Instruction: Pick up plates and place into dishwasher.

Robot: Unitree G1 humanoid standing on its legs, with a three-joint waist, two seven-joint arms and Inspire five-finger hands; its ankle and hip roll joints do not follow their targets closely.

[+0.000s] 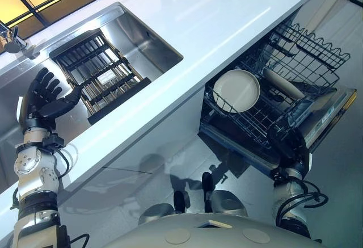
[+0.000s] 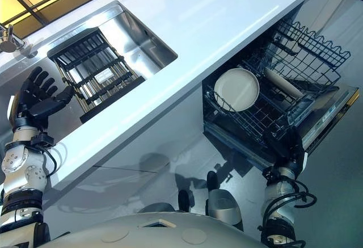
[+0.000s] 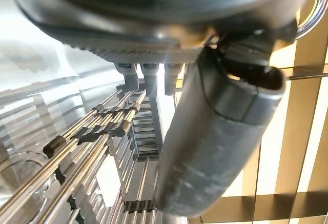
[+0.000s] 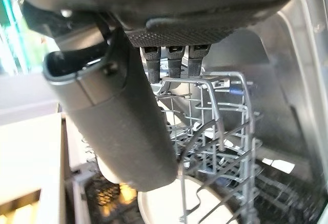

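Note:
A white plate (image 1: 236,91) leans in the pulled-out lower rack (image 1: 255,124) of the open dishwasher; it also appears low in the right wrist view as plate (image 4: 169,203). A second pale plate (image 1: 283,83) stands on edge further right in the same rack. My right hand (image 1: 290,144) hangs at the rack's front edge, open and holding nothing, its thumb (image 4: 113,121) straight over the wire tines (image 4: 220,116). My left hand (image 1: 45,97) is raised over the sink (image 1: 144,41), open and holding nothing, beside a black dish rack (image 1: 99,75) with no plates in it.
A long white counter (image 1: 227,15) runs between the sink and the dishwasher. The dishwasher's lower rack has a wavy wire edge on its far side, and the door (image 1: 332,117) lies open to the right. A tap (image 1: 11,41) stands at the sink's far left.

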